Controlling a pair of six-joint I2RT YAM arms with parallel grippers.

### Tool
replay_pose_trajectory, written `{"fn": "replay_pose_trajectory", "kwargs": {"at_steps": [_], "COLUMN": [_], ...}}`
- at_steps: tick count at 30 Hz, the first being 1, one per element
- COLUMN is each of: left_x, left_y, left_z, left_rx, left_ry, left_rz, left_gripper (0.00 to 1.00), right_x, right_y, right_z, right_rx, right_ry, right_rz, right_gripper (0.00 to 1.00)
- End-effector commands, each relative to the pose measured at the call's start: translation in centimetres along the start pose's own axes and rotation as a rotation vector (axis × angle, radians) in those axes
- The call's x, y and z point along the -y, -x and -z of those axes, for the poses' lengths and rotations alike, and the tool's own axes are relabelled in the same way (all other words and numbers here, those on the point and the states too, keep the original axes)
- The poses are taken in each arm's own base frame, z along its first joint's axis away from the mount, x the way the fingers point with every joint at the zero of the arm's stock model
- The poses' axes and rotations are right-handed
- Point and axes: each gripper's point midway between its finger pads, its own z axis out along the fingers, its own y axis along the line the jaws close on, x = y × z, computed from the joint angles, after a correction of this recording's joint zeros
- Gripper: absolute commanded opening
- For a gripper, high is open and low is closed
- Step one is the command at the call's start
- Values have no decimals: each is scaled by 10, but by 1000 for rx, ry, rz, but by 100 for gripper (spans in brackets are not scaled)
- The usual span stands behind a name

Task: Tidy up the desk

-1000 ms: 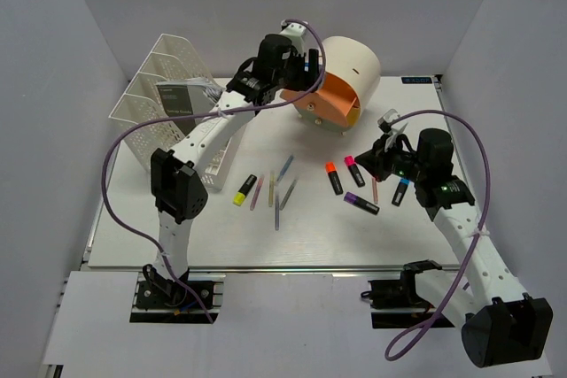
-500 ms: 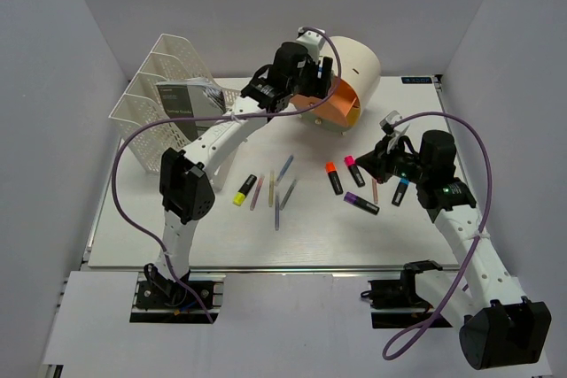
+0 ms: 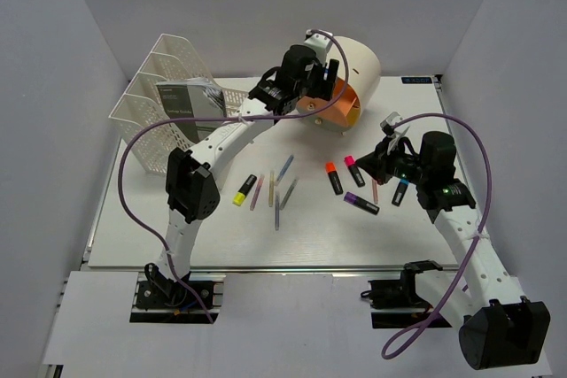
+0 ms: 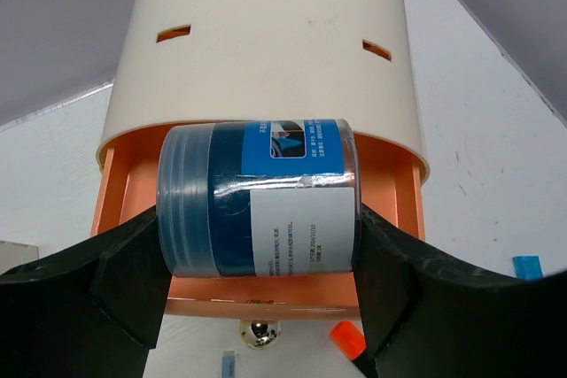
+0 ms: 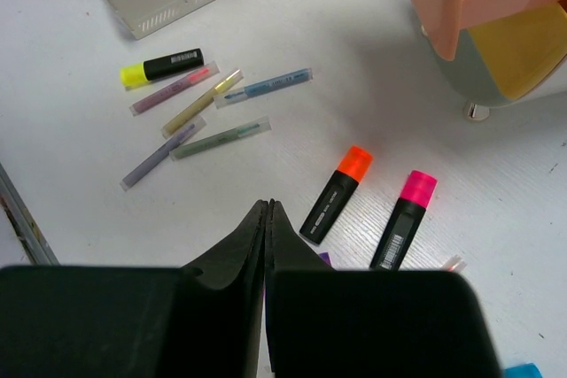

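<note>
The white desk (image 3: 177, 227) holds scattered markers and pens. My left gripper (image 3: 321, 77) is shut on a blue jar with a white label (image 4: 257, 210), held sideways just above the open orange drawer (image 4: 394, 188) of the cream cylindrical drawer unit (image 3: 354, 59). My right gripper (image 3: 383, 161) is shut and empty, with its jaws pressed together in the right wrist view (image 5: 268, 210). It hovers over the orange marker (image 5: 337, 194) and pink marker (image 5: 404, 219).
A white mesh file rack (image 3: 164, 95) holding a dark booklet (image 3: 182, 99) stands at the back left. A yellow marker (image 3: 245, 189), thin pens (image 3: 276, 192), a purple marker (image 3: 361, 203) and a blue marker (image 3: 400, 192) lie mid-desk. Grey walls enclose the desk.
My left gripper has carried the blue jar a little to the right, at the drawer unit's open orange drawer. My right arm has barely moved.
</note>
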Motion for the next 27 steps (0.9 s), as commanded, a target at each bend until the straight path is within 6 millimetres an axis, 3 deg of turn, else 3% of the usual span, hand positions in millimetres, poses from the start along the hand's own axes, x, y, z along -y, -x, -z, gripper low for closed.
{"fn": "replay_pose_trajectory", "kwargs": {"at_steps": [1,10,17,27], "left_x": [2,1,-3,0], "left_y": [44,50,67,65], "left_z": [10,11,14,14], "left_rx": [119,137,185,177], "left_ry": [14,24,46,32], "left_rz": [9,19,37,33], "left_gripper": [40,70,85,90], "right_x": [-2,-1,-2,0], "right_y": [13,10,10,9], "right_z": [3,2,2,2], "right_rx": [45,38,37,34], "right_ry": [5,3,12,13], "right_rz": [35,30,29,25], "right_gripper": [0,0,0,0]}}
